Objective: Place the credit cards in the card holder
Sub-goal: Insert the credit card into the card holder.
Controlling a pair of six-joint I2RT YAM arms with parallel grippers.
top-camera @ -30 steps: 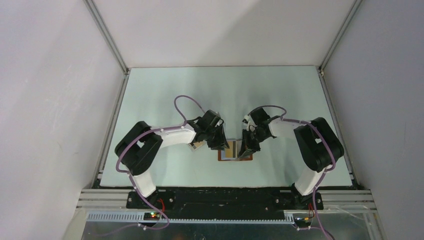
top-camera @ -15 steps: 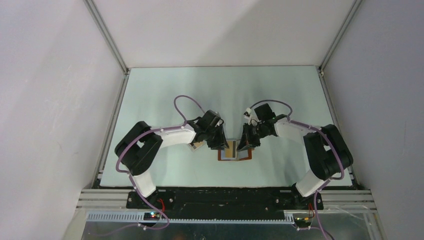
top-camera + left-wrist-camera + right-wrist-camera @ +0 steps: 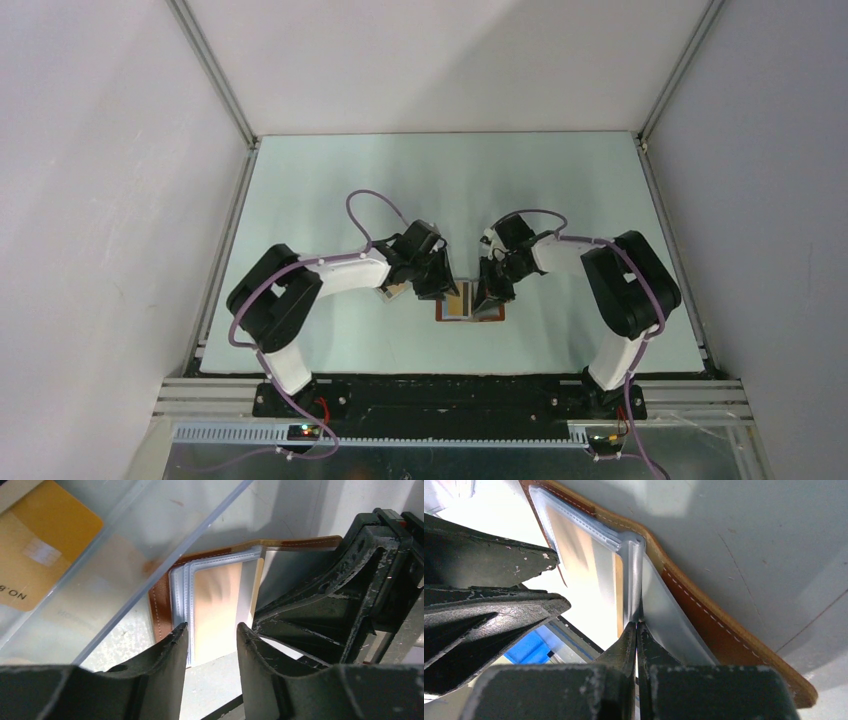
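The brown leather card holder (image 3: 470,308) lies open between both grippers. In the left wrist view its leather edge (image 3: 159,600) frames clear sleeves, and an orange-gold card (image 3: 217,605) sits in the top sleeve. My left gripper (image 3: 210,632) is open, with its tips just over the near edge of that sleeve. My right gripper (image 3: 636,630) is shut on a clear sleeve page (image 3: 669,625) at the holder's fold, with the leather cover (image 3: 729,645) behind it. Another gold card (image 3: 42,545) lies in the clear box.
A clear plastic box (image 3: 150,535) with cards stands just left of the holder, partly under my left gripper (image 3: 437,285). My right gripper (image 3: 490,292) stands close to the left one; its black body (image 3: 350,595) fills the right of the left wrist view.
My right arm's elbow swung outward and came back, while its gripper stayed at the holder's sleeves. My left arm has hardly moved.
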